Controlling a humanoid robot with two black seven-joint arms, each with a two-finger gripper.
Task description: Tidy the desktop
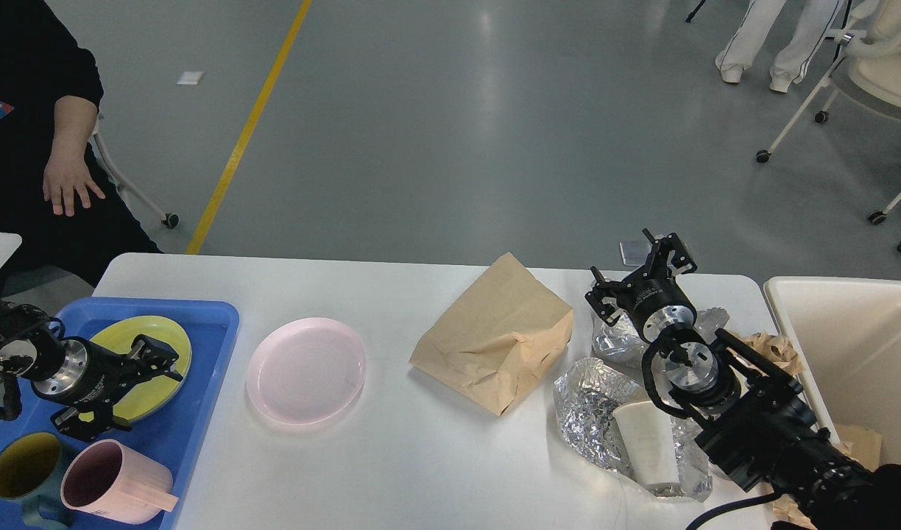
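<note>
Desktop (421, 456) fills the lower half of my view, white and matte. At its left end sits a blue tray (200, 331) holding a yellow plate (163, 335), a pink mug (112, 493) and a dark teal mug (16, 478). My left gripper (138, 368) hangs over the yellow plate with its fingers apart and nothing between them. A pink plate (307, 370) lies just right of the tray. A brown paper bag (495, 335) lies mid-table. My right gripper (645, 269) is raised over crumpled foil (590, 405), fingers spread and empty. A white paper cup (645, 442) lies on the foil. A cream bin (855, 346) stands at the right edge.
</note>
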